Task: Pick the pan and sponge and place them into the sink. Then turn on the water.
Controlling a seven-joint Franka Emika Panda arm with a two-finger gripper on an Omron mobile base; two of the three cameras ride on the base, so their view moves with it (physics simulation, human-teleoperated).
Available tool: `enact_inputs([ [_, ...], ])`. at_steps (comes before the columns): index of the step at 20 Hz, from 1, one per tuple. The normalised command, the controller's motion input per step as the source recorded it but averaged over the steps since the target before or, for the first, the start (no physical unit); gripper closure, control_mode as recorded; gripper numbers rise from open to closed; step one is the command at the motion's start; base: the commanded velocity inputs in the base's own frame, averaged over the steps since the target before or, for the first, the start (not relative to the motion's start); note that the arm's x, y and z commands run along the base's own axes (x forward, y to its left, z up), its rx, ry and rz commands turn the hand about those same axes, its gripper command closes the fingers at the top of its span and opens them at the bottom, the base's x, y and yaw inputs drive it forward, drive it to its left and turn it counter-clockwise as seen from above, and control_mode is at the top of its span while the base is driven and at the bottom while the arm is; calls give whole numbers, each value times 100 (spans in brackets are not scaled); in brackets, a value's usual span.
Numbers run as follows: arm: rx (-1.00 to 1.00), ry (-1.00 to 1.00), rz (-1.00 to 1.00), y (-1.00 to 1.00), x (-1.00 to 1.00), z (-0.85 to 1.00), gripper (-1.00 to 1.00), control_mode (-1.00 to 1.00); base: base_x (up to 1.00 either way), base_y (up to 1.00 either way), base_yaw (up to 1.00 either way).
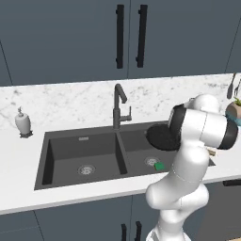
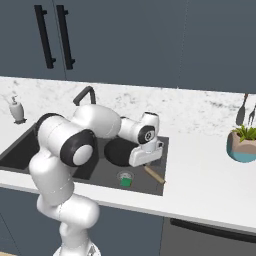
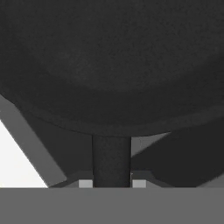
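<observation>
The gripper (image 3: 112, 186) is clamped on the dark handle of the pan (image 2: 120, 151), its jaws pinched narrow on either side of it. It holds the black pan tilted over the right basin of the sink (image 1: 70, 181) — the round body hangs above the basin floor, close to the back wall. The sponge (image 2: 125, 183) — small and green — lies on the floor of that same basin just beside the drain (image 1: 151, 161), with the faucet (image 1: 119, 106) standing behind the divider and a soap dispenser (image 1: 22, 122) on the worktop (image 1: 19, 193) to the far left.
</observation>
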Motion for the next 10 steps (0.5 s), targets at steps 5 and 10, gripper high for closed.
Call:
enact_inputs([
  [5, 0, 7, 1, 17, 34, -22, 100, -100, 0, 0, 0],
  [10, 0, 2, 0, 21, 37, -21, 100, -100, 0, 0, 0],
])
